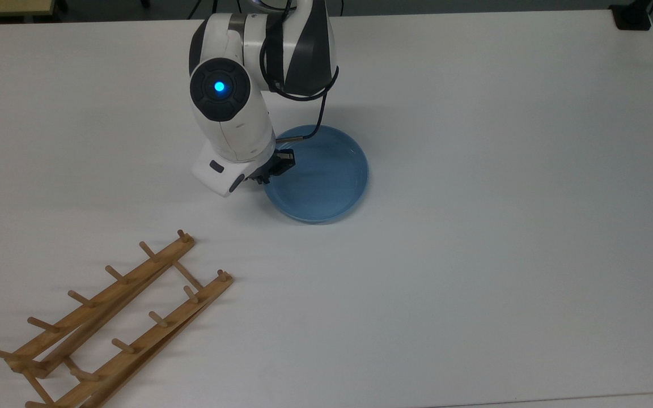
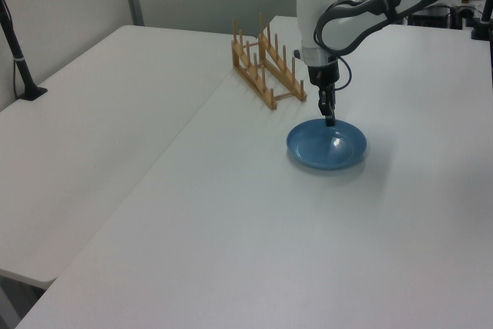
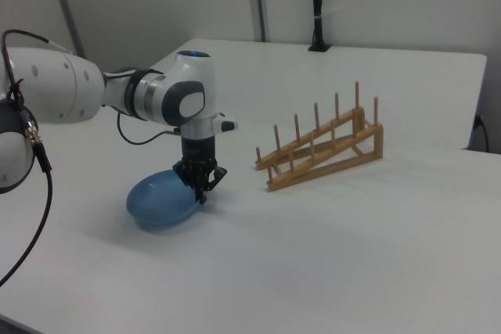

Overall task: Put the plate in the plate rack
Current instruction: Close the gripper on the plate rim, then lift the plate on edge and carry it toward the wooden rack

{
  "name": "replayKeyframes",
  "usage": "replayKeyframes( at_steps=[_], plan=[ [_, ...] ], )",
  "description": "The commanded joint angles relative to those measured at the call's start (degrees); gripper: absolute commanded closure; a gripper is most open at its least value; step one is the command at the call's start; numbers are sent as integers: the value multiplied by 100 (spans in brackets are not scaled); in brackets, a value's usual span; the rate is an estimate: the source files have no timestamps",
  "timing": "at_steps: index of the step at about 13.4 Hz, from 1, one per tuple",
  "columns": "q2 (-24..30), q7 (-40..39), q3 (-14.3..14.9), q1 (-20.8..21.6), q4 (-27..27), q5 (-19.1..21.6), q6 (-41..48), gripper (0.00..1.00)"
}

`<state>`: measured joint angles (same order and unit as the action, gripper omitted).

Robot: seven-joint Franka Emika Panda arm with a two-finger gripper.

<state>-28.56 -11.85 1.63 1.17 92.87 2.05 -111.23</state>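
One gripper [image 1: 274, 168] was clamped on the blue plate's [image 1: 321, 181] rim. The plate rack [image 1: 108, 320] stood well apart on the counter [image 1: 502, 226].

Glossy round blue plate [image 1: 326, 187]; light-brown wooden peg rack [image 1: 105, 323]; plain white counter [image 1: 474, 226]; white-and-grey arm [image 1: 230, 113], black gripper [image 1: 275, 170].

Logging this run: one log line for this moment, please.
gripper: shut on plate rim | plate: on counter | plate rack: empty

- The Panda arm [image 3: 70, 91] reaches in from nine o'clock in the right view.
- Its gripper [image 3: 202, 192] points straight down, fingers pinched together.
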Motion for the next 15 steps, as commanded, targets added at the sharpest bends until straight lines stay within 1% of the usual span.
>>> replayKeyframes(
  at_steps=[1,3,5,6,8,11,13,14,15],
  plan=[
    [445,-186,13,41,-23,84,4,100],
    [684,-439,30,32,-338,41,285,100],
    [877,-633,91,23,-410,-12,286,100],
    [1017,-817,100,-3,-410,-108,260,100],
    [1124,-986,127,-12,-419,-415,85,100],
    [1194,-934,223,-99,-419,-609,-1221,100],
    [1186,-925,486,-109,-419,-671,-1995,100],
    [1151,-933,670,-126,-419,-688,-2573,100],
    [1116,-925,724,-178,-419,-689,-3014,100]
  ],
)
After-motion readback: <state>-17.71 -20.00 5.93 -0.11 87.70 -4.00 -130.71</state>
